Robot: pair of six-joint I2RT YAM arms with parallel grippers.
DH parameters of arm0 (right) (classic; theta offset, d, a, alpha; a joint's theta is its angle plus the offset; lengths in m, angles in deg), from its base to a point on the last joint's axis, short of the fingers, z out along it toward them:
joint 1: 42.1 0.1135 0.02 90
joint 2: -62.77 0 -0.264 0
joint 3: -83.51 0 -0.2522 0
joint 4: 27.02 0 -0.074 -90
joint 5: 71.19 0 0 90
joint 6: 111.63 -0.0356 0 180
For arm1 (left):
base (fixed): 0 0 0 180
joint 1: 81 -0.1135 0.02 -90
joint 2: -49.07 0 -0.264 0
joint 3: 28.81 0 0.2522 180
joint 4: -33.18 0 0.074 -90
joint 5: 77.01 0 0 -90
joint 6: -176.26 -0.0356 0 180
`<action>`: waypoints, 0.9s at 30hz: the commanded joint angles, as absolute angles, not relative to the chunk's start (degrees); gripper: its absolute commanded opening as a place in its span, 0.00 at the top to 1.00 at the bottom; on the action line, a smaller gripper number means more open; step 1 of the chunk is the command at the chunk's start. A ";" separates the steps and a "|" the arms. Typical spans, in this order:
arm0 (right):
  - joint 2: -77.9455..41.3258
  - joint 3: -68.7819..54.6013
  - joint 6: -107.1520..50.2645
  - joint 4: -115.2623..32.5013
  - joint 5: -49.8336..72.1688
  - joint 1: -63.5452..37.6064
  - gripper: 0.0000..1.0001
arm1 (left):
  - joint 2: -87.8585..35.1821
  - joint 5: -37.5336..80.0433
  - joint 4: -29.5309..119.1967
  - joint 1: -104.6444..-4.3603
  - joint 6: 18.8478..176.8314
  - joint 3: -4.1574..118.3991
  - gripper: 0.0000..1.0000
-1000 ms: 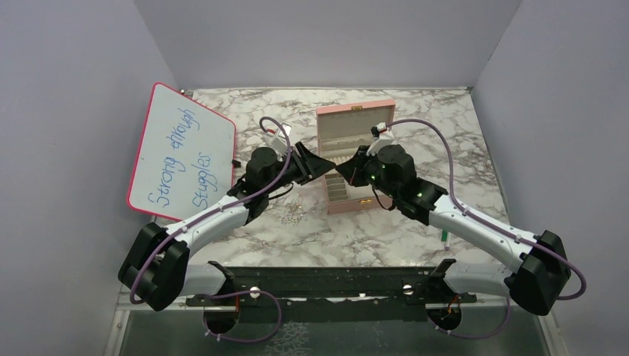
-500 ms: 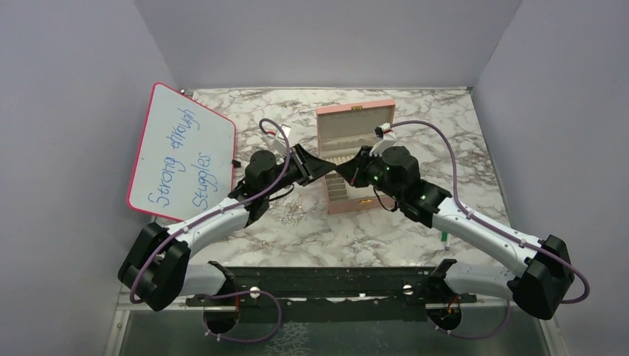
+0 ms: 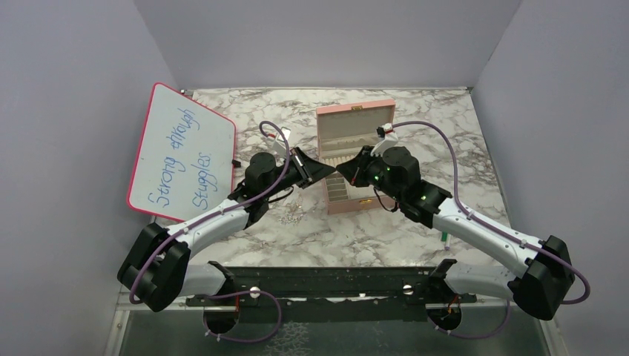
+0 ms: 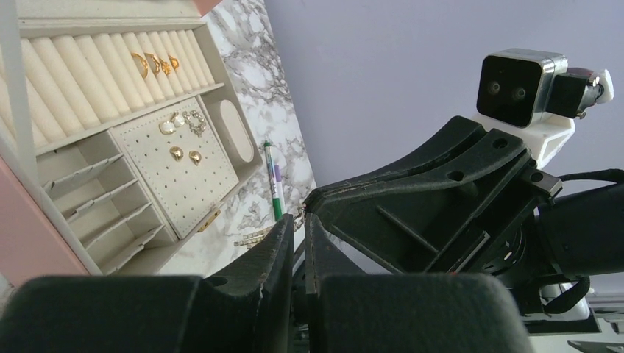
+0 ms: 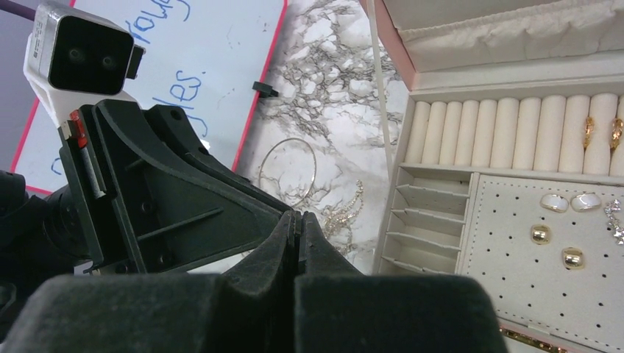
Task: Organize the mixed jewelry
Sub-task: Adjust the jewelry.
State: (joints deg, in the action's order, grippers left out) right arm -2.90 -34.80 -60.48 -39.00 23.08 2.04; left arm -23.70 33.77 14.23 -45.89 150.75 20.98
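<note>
- Left jaws showing thin slit; grip unclear.
- Right jaws pressing fully closed.
- Silver hoop (image 5: 260, 169) lying on tabletop (image 5: 331, 59) beyond right jaws; gold studs (image 5: 541, 234) sitting in pink box (image 5: 430, 220), to their right.

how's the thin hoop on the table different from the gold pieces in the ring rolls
The thin hoop lies loose on the marble table; the gold pieces sit tucked in the ring rolls. The hoop is pale, wire-thin and far wider; the gold pieces are small and yellow. Both are jewelry.
</note>
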 commanded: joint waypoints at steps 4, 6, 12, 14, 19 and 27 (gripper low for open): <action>-2.09 -34.75 -60.67 -36.38 23.76 2.02 0.99 | -23.79 35.33 12.57 -45.58 150.23 21.56 0.87; -2.22 -34.79 -60.46 -36.45 23.73 2.02 0.99 | -23.87 35.09 12.57 -45.58 150.08 21.75 0.85; -2.36 -34.83 -59.92 -36.46 23.17 2.04 0.99 | -24.04 34.62 12.56 -45.58 149.27 22.18 0.80; -2.36 -34.96 -59.81 -36.44 23.12 2.02 0.99 | -24.19 34.42 12.49 -45.58 149.04 22.37 0.81; -2.43 -34.96 -59.35 -36.31 22.73 2.02 0.99 | -24.48 34.37 12.48 -45.58 148.53 22.77 0.92; -2.53 -35.00 -58.90 -36.52 22.38 2.02 0.99 | -24.44 34.37 12.48 -45.58 147.73 22.86 1.00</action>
